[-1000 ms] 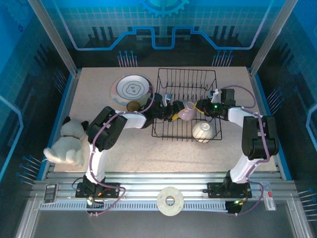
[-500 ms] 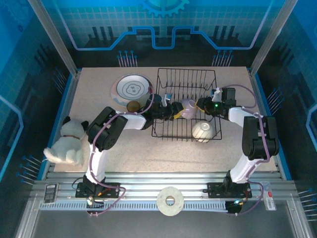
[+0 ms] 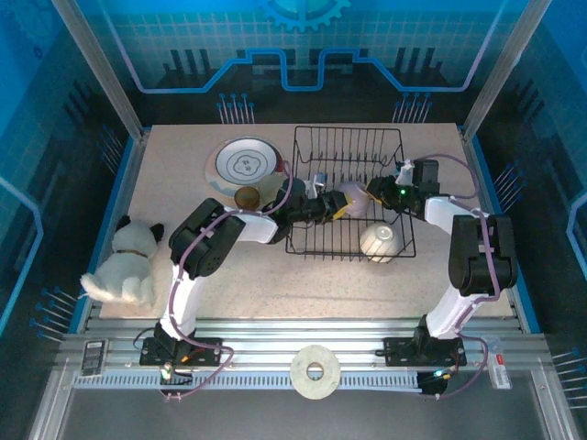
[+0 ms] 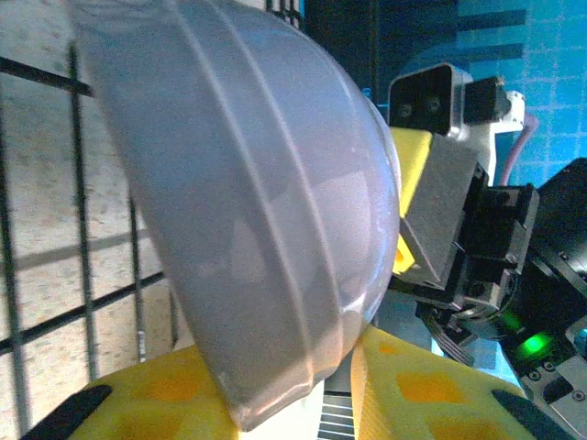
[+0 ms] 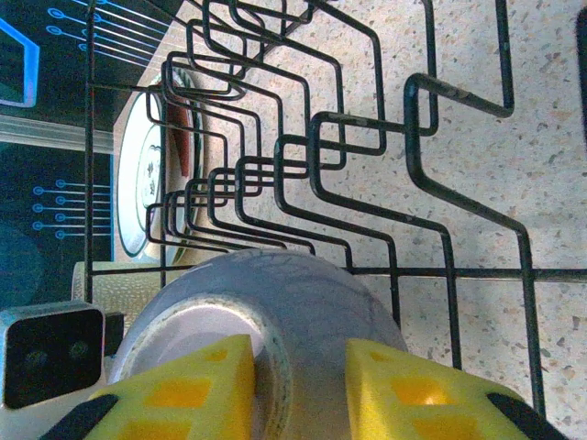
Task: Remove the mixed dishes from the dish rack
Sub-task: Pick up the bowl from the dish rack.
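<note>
A white bowl (image 3: 378, 240) sits in the near right corner of the dish rack (image 3: 330, 240), and at the rack's middle the left end effector (image 4: 303, 385) and the right end effector (image 5: 298, 376), each narrowly parted, clamp one lavender bowl (image 3: 347, 200).

Lavender ribbed bowl (image 4: 257, 211), blk wire rack (image 5: 477, 272), yellow pads (image 5: 413, 385).

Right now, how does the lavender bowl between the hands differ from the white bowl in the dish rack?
The lavender bowl is gripped on its side, the left hand on its rim and the right hand on its foot ring; the white bowl lies free, seemingly upside down, in the near right corner of the dish rack. The lavender bowl is ribbed and tinted; the white bowl looks ribbed too. Both are small and round.
</note>
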`<state>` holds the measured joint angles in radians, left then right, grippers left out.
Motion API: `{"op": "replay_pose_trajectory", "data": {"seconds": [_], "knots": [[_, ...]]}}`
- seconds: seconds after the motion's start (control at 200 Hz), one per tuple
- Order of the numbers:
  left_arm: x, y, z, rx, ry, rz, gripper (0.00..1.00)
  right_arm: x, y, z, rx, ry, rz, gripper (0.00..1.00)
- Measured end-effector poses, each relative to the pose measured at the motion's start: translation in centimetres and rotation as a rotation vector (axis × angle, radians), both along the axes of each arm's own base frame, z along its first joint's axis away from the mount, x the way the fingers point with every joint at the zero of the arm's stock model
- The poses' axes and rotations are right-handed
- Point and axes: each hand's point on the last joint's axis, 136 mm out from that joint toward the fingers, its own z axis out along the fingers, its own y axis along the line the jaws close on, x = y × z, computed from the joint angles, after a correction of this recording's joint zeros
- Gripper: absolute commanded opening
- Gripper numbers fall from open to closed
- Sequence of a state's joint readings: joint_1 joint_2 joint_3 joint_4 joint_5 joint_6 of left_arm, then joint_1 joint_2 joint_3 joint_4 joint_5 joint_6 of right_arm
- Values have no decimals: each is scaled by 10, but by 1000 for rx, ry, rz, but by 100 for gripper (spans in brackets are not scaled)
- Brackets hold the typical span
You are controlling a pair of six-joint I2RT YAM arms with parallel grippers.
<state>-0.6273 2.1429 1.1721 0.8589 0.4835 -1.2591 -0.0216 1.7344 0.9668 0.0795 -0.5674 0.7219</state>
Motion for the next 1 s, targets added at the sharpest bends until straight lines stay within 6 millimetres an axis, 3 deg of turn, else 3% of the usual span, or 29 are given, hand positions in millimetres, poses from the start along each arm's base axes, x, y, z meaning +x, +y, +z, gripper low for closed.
{"op": "replay_pose_trajectory", "data": {"seconds": [0.215, 0.656, 1.001], "knots": [[0, -5, 8, -36, -37, -8, 21, -4, -2, -6, -11, 26, -5, 32], [8, -11, 24, -99, -85, -2, 0, -10, -7, -15, -32, 69, -20, 32], [11, -11, 25, -109, -78, 11, 0, -14, -8, -18, -51, 85, -18, 35]]}}
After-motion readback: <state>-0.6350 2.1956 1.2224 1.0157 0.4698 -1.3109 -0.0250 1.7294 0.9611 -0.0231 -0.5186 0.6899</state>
